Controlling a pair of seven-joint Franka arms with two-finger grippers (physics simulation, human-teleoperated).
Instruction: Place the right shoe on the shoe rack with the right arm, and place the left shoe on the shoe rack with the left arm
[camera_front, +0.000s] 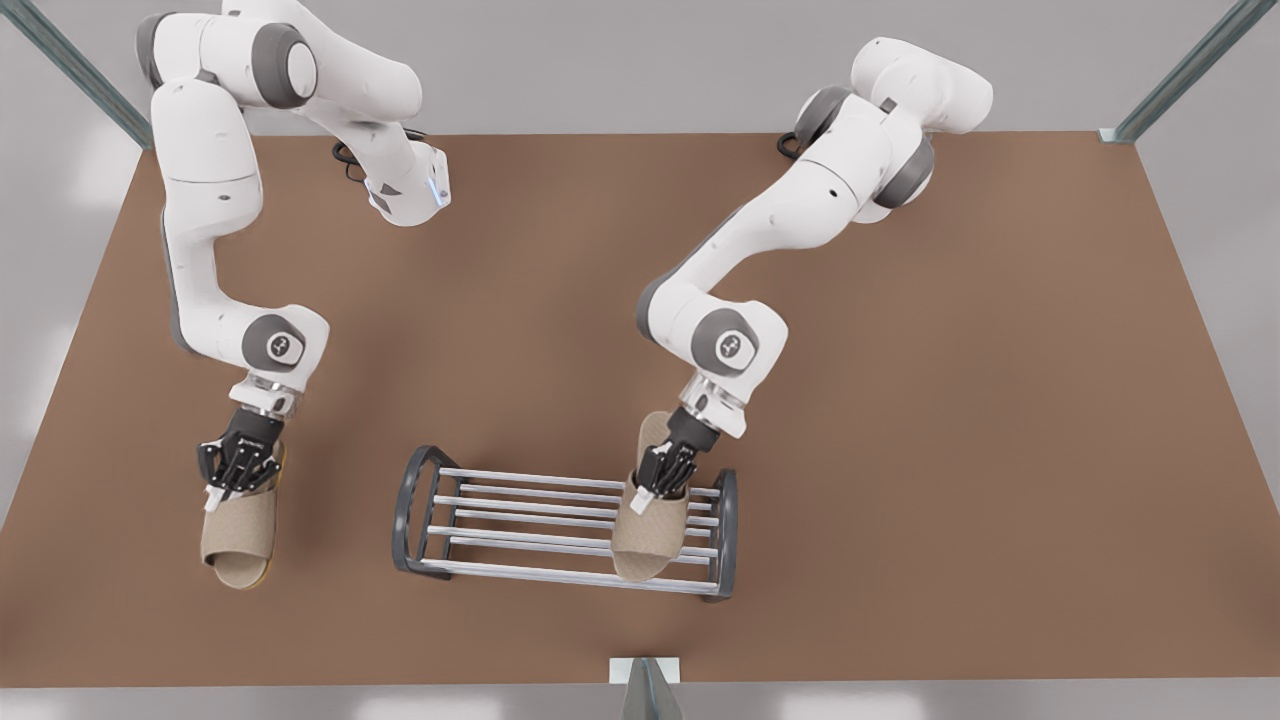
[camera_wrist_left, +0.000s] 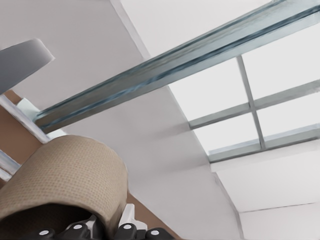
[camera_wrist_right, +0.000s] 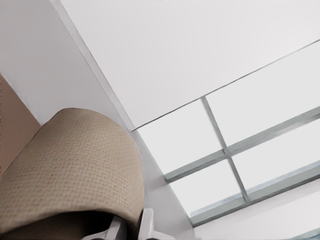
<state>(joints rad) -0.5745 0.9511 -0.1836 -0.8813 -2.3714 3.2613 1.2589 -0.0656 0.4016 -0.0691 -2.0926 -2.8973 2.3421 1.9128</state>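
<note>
Brown tabletop (camera_front: 900, 400), pale walls (camera_wrist_left: 75, 30), metal-framed ceiling panels (camera_wrist_right: 280, 115).

Worktop (camera_front: 900, 400): flat brown surface spanning most of the front view. Standing on it, a shoe rack (camera_front: 565, 522) (dark grey rounded end frames, silver bars), near the front edge and roughly central. A tan slipper (camera_front: 652, 535) lies across the rack's bars at the end toward the front view's right. A second tan slipper (camera_front: 240, 535) is over the worktop, well apart from the rack toward the front view's left; contact with the surface cannot be judged.
</note>
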